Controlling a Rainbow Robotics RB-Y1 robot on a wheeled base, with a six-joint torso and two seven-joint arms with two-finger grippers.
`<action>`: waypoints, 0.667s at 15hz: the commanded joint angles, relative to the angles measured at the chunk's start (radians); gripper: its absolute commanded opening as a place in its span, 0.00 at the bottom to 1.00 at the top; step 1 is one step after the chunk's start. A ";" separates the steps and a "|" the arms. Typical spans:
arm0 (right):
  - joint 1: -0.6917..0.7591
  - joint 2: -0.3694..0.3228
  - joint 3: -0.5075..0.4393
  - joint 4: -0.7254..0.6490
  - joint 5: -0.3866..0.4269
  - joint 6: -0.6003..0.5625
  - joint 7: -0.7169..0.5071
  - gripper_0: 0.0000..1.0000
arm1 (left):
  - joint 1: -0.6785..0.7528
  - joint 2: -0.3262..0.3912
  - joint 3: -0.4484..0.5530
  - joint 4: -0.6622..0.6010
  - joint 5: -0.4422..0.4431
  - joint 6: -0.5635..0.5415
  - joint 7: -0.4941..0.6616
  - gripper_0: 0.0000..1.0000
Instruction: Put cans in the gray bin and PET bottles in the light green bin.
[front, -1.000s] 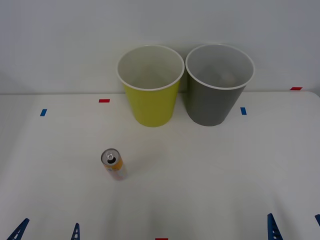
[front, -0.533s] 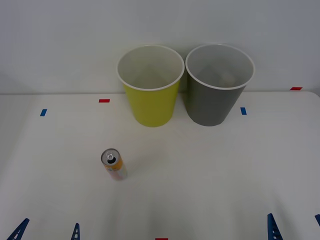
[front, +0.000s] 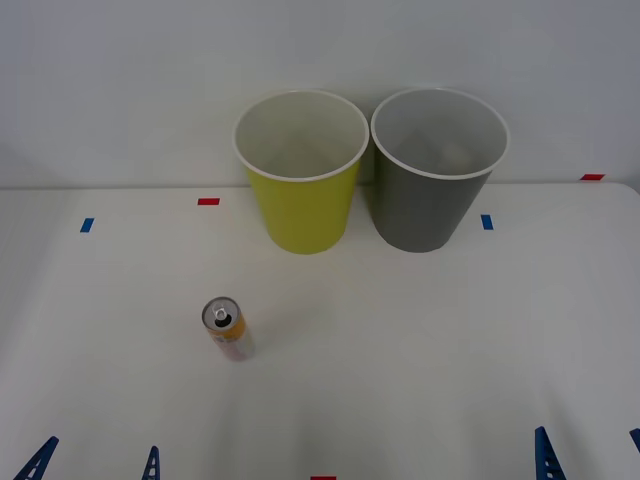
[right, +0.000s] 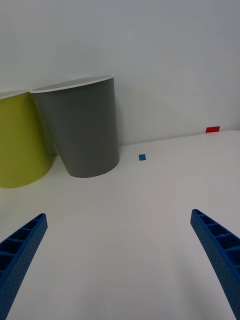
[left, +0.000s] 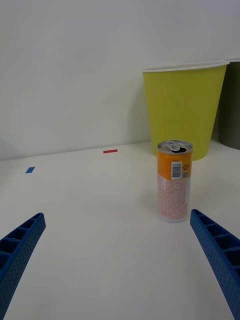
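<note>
The can (front: 228, 329) stands upright on the white tabletop (front: 420, 340), left of centre — well nearer than the light green bin (front: 300, 175) and the gray bin (front: 437, 172), which stand side by side at the far edge. Both the left end effector (front: 96, 462) and the right end effector (front: 588, 455) hang open at the near edge, gripping nothing — the can lies ahead of the left one.

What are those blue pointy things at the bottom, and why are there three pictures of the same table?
They belong to a robot with two arms. Each arm ends in a gripper with two blue fingers, for grabbing. One camera looks down from above the arms; the other two sit on the wrists. The left gripper is open, and an orange drink can stands upright on the white table in front of it. The right gripper is open too, facing the gray bin. Beside that stands the light green bin. Nothing is held.
</note>
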 joint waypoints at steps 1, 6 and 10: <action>0.000 0.000 0.000 0.000 0.000 0.000 0.000 1.00 | 0.000 0.000 0.000 0.000 0.000 0.000 0.000 1.00; 0.000 0.000 0.000 0.000 0.000 0.000 0.000 1.00 | -0.133 0.066 -0.023 0.184 0.003 -0.152 0.008 1.00; 0.000 0.000 0.000 0.000 0.000 0.000 0.000 1.00 | -0.276 0.225 -0.164 0.278 0.029 -0.218 0.008 1.00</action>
